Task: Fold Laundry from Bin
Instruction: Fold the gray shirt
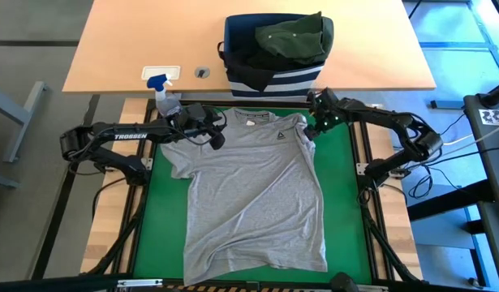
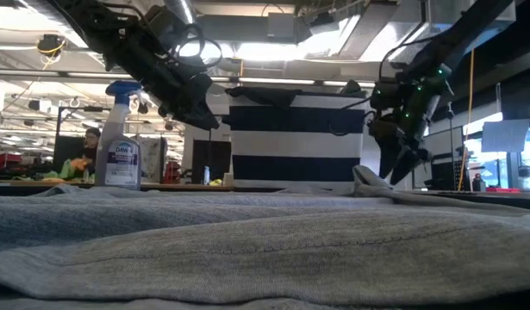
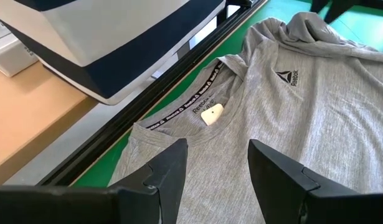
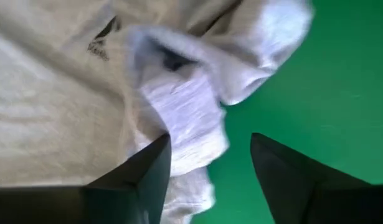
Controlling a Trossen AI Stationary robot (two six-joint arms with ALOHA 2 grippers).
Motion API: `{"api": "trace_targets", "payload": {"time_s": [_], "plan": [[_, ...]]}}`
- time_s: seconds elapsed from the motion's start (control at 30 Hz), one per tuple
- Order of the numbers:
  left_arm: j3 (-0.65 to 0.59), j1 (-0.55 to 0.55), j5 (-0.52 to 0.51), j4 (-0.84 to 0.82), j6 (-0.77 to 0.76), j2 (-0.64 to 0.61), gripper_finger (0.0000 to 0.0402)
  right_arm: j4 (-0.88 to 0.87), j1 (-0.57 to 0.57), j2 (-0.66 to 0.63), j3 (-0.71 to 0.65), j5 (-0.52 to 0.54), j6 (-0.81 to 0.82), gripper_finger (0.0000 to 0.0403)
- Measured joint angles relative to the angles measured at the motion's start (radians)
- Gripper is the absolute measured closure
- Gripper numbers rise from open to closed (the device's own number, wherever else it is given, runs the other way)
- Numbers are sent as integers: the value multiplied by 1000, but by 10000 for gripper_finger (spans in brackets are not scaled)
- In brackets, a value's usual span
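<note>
A light grey T-shirt [image 1: 253, 195] lies spread flat on the green mat [image 1: 342, 203], its collar [image 3: 207, 99] toward the far edge. Its right sleeve [image 4: 185, 106] is bunched up in folds. My left gripper [image 3: 216, 168] hovers open above the shirt just near of the collar, nothing between its fingers. My right gripper [image 4: 210, 162] is open and points down over the bunched sleeve [image 1: 306, 136]. The striped navy bin [image 1: 273, 77] stands beyond the mat with a dark olive garment [image 1: 294, 36] and a black one [image 1: 245, 45] in it. My right gripper stands open over the bunched right sleeve [image 4: 197, 143], fingers slanting down from the table's right far side. One finger [image 4: 155, 165] lies close against the folds; I cannot tell whether it touches them. The sleeve rests on the mat.
A clear spray bottle with a blue nozzle [image 1: 164, 93] stands at the mat's far left corner, close to my left arm. A wooden table [image 1: 152, 40] behind the mat carries the bin. Bare green mat shows to the right of the shirt.
</note>
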Motion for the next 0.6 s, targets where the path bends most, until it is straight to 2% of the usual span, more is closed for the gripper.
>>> {"api": "trace_targets", "payload": {"time_s": [0.2,0.33,0.47,0.5,0.6], "plan": [[0,0,0,0,-13,0,237,126,0,23,-59,-15,40,244],[0,0,0,0,-21,0,237,123,0,23,-59,-15,2,307],[0,0,0,0,-23,0,237,16,0,16,-18,-6,-27,386],[0,0,0,0,-26,0,237,-26,0,6,2,-1,-46,393],[0,-2,0,0,-27,0,237,-139,15,-15,84,3,-82,383]]}}
